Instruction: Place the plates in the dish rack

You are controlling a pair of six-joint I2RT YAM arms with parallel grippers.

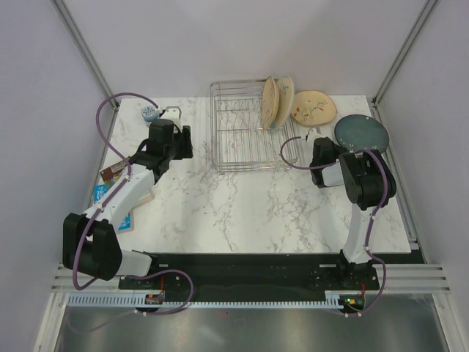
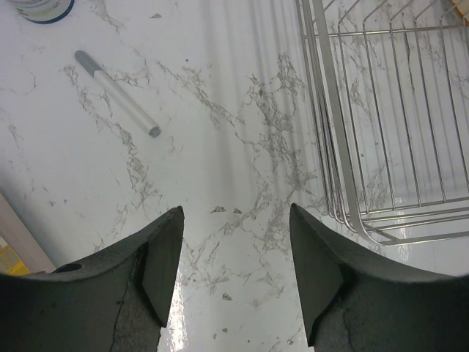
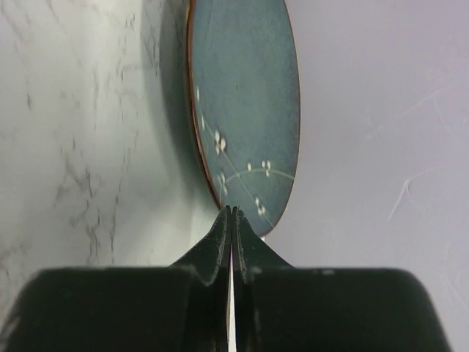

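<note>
The marble-veined white bench carries everything, glossy enough to mirror the lights. Toward its far edge sits the dish rack, an open basket of thin silver wire. Two pale plates already stand on edge among the tines at its right end. Just beyond the rack's right corner a cream sprigged plate lies on the bench, and right of that, at the bench's right edge, is the teal plate, a dark matte glaze with tiny white blossoms and a thin brown rim. The right gripper is what matters here: its jaws are pressed together, tips right at the teal plate's near rim. In the wrist view the plate's long axis runs straight away from them. I can't tell whether the tips touch the rim. I'd judge the right arm far better placed for this plate, since the rack lies between it and the left arm. The left gripper hovers with jaws spread wide and empty over bare marble just left of the rack wall. A slim grey-capped pen lies beyond it.
</note>
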